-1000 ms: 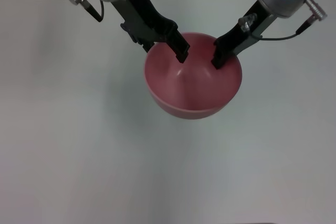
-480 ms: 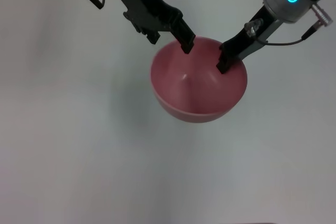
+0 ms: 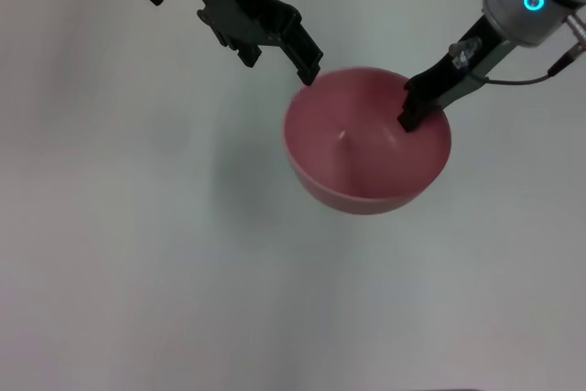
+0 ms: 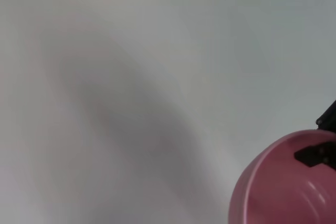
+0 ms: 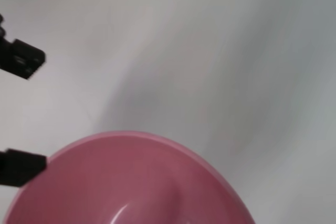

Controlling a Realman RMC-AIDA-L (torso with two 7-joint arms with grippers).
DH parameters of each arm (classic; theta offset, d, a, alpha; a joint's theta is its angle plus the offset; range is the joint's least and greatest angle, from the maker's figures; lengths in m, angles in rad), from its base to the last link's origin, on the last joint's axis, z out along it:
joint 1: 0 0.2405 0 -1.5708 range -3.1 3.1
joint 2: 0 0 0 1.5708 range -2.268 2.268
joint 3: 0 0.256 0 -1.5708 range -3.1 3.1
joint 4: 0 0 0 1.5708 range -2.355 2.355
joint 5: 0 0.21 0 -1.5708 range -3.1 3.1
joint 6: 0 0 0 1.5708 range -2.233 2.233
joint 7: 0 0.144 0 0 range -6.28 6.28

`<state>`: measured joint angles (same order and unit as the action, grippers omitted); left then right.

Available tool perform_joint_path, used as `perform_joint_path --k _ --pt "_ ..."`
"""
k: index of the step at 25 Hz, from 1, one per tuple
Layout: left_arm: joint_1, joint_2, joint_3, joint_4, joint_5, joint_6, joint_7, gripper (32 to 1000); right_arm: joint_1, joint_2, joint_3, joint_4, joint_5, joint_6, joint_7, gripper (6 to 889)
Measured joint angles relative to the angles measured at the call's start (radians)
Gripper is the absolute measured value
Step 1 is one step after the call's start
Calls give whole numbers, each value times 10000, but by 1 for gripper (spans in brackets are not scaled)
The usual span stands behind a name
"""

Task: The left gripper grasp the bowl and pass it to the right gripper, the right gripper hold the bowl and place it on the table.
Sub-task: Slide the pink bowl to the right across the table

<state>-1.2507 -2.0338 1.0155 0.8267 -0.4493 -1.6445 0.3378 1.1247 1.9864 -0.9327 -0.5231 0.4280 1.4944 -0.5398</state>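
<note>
No text, label, brand, number or sign can be read anywhere in these views.

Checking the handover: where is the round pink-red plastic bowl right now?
In the head view the round pink-red plastic bowl sits right of centre, held at its right rim by the right gripper, with the left gripper just off its upper-left rim.
</note>
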Motion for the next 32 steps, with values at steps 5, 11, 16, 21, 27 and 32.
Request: perform_joint_path --k 5,11,16,21,27,32 --pt "9 -4 -9 1 21 44 21 867 -299 -96 33 0 2 -69 -12 28" --pt "51 -35 -37 -9 6 88 49 868 -710 -230 38 0 -1 -283 -39 28" --pt "83 -48 -51 -59 -43 93 108 868 -999 -332 -8 12 0 -509 -47 28" --pt "110 -67 -61 -80 -79 98 142 868 -1343 -427 -33 69 -1 -932 -86 28" --pt "178 -83 -71 -117 -174 203 227 868 -1447 -556 -49 687 -12 -1709 -304 28" --pt "178 -102 -38 -124 -251 216 252 868 -1476 -557 -46 1017 -24 -2286 -497 27"
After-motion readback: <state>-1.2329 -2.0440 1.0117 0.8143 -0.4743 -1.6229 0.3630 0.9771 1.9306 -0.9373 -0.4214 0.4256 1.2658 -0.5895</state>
